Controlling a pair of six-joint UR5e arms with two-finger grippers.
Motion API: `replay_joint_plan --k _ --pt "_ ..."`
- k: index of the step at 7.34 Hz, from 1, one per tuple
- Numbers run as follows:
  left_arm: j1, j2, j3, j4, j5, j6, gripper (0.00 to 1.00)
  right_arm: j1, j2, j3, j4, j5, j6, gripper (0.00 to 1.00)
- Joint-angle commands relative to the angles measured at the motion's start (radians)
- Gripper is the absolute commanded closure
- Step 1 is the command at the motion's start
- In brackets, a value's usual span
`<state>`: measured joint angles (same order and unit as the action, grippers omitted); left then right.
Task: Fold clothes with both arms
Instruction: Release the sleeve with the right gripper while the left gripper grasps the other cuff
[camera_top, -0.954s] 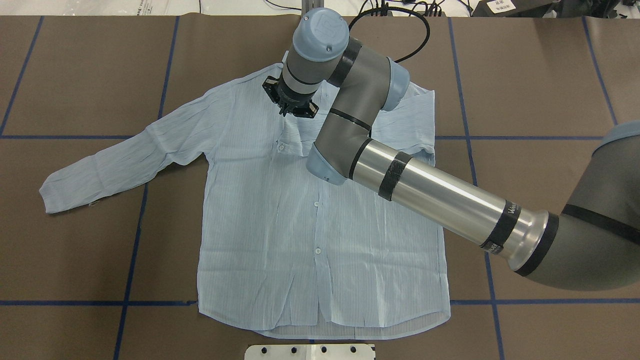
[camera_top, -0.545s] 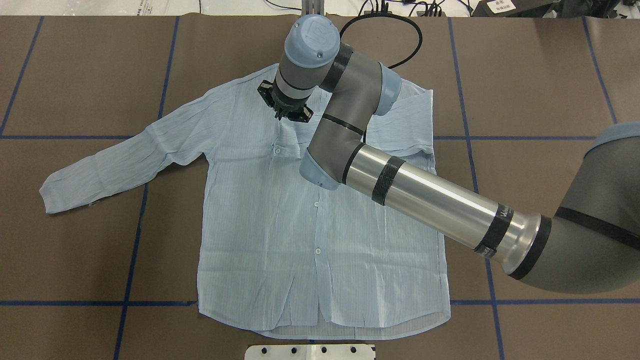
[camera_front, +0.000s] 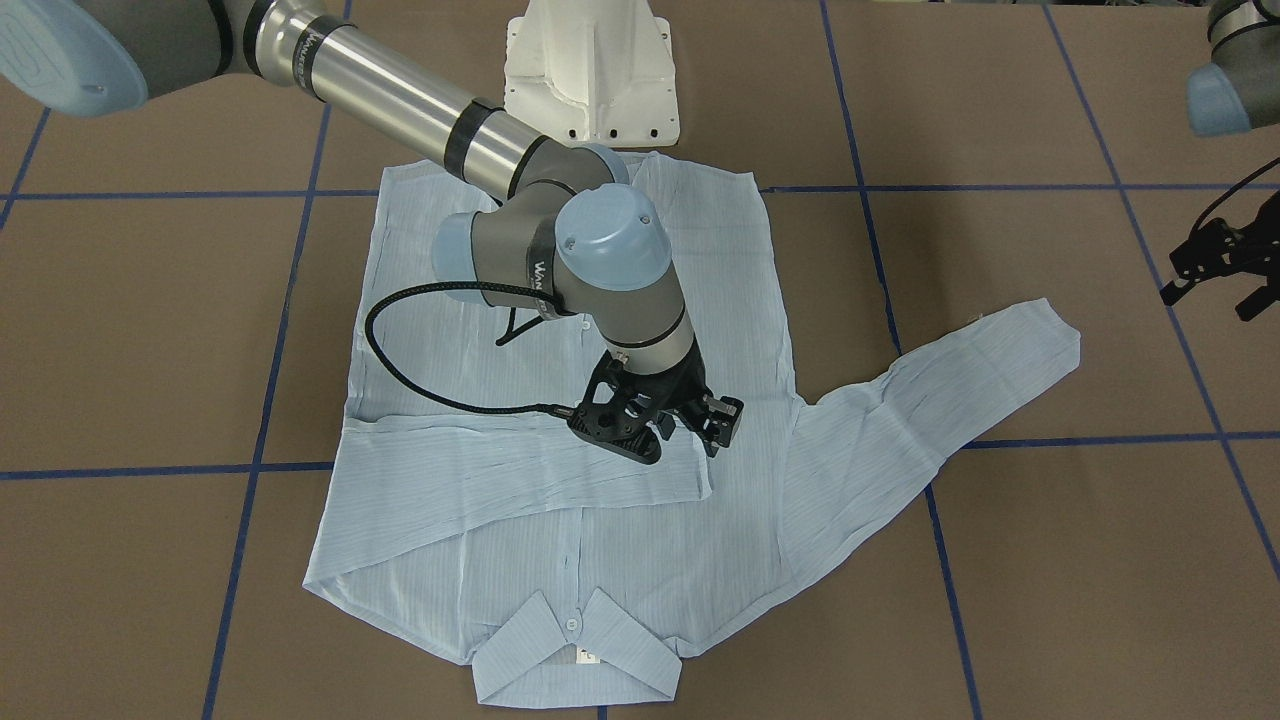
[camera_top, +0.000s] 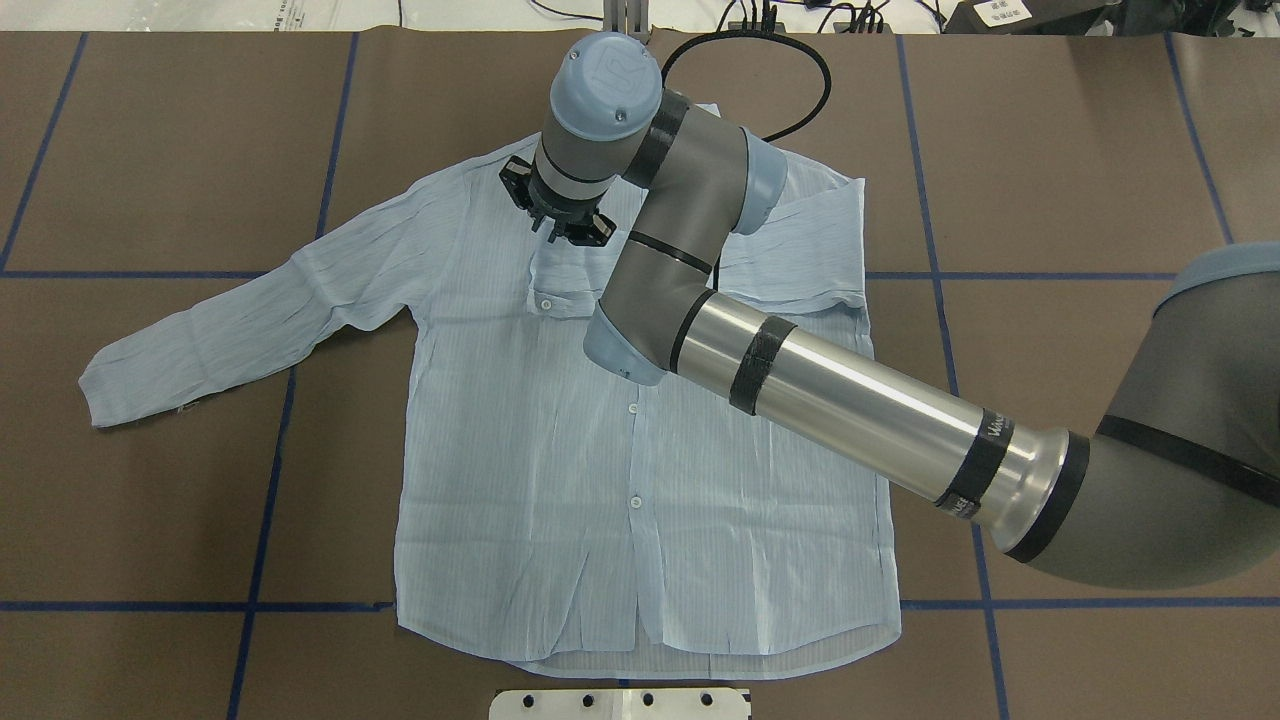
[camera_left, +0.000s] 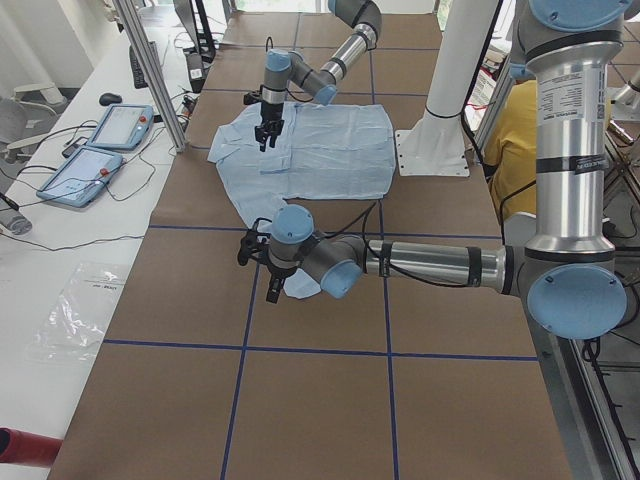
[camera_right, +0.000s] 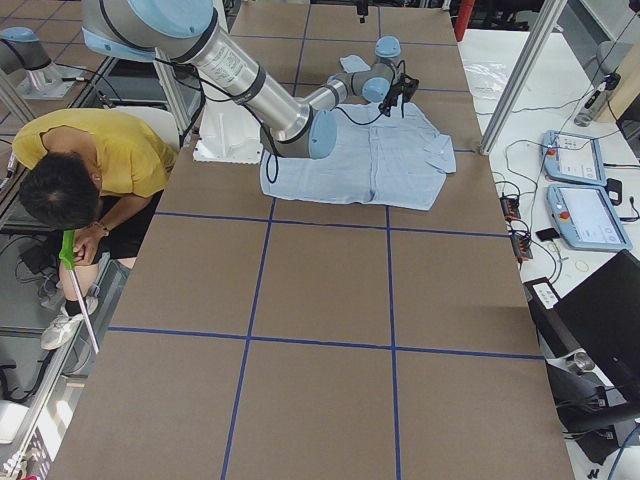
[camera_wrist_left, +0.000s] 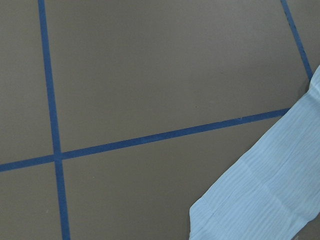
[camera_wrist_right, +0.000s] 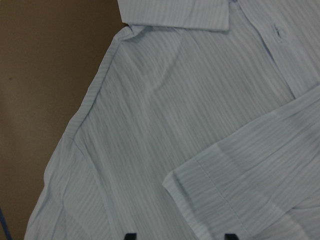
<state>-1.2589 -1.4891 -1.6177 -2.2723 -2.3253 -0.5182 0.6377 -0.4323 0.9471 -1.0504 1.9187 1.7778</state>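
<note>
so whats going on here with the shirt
Two robot arms are folding a pale-blue button-up shirt laid front-up on the brown table. One sleeve is already folded across the chest, and the right arm's tool hangs open just above its cuff. The other sleeve lies spread out to the side. The left arm's tool hovers open beyond that sleeve's end, touching nothing. The shirt's body is not yet folded.

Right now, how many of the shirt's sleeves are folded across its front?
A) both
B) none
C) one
C: one sleeve lies across the chest of the shirt, below the right gripper, while the other sleeve stretches out flat on the table.
</note>
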Motion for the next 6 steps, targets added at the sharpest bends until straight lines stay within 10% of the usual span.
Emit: replay_joint_plan --k 1,4,6 --pt "0.120 -0.019 0.123 -0.195 0.007 -0.281 0.01 0.011 -0.008 0.037 -0.011 0.002 0.049 0.01" --pt "0.187 -0.036 0.186 -0.200 0.009 -0.318 0.08 0.048 -0.204 0.284 -0.076 0.014 0.048 0.01" --pt "0.211 -0.048 0.196 -0.199 0.023 -0.319 0.15 0.056 -0.227 0.289 -0.071 0.017 0.043 0.01"
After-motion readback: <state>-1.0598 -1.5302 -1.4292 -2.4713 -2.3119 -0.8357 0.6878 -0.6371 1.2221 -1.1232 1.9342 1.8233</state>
